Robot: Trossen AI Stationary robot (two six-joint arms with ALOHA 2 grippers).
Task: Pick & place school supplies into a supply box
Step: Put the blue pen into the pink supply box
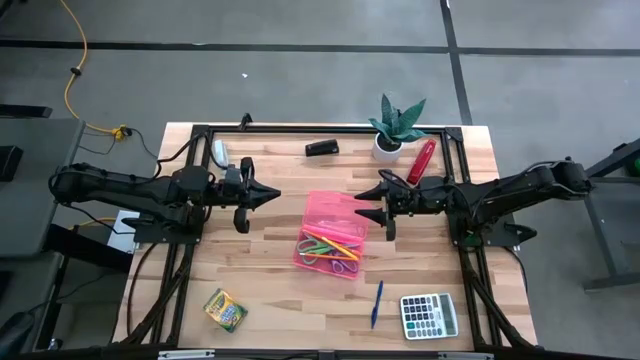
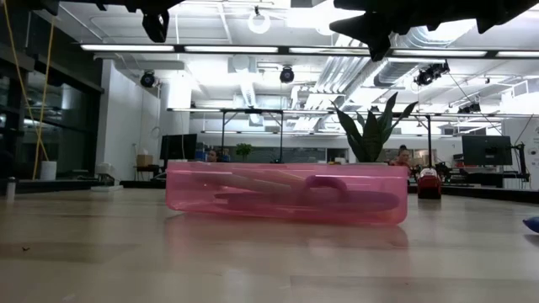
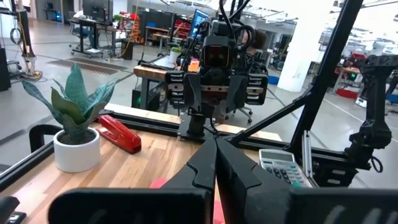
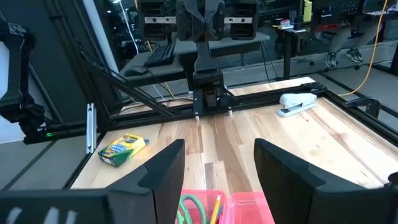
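The pink supply box [image 1: 333,235] lies open mid-table on its flat bottom; the low view shows its long side [image 2: 286,192]. Inside it lie green-handled scissors [image 1: 318,244], purple-handled scissors [image 1: 340,264] and an orange pencil [image 1: 345,247]. A blue pen [image 1: 377,303] lies flat on the table, nearer the front edge. My left gripper [image 1: 272,193] hovers left of the box, level and shut [image 3: 216,149]. My right gripper [image 1: 362,204] hovers over the box's right far corner, level and open [image 4: 219,155], with nothing between its fingers.
A grey calculator [image 1: 429,315] sits front right and a crayon box [image 1: 225,310] front left. At the back stand a potted plant [image 1: 393,128], a red stapler [image 1: 423,160], a black stapler [image 1: 321,148] and a white stapler [image 1: 219,152]. A black frame [image 1: 330,128] borders the table.
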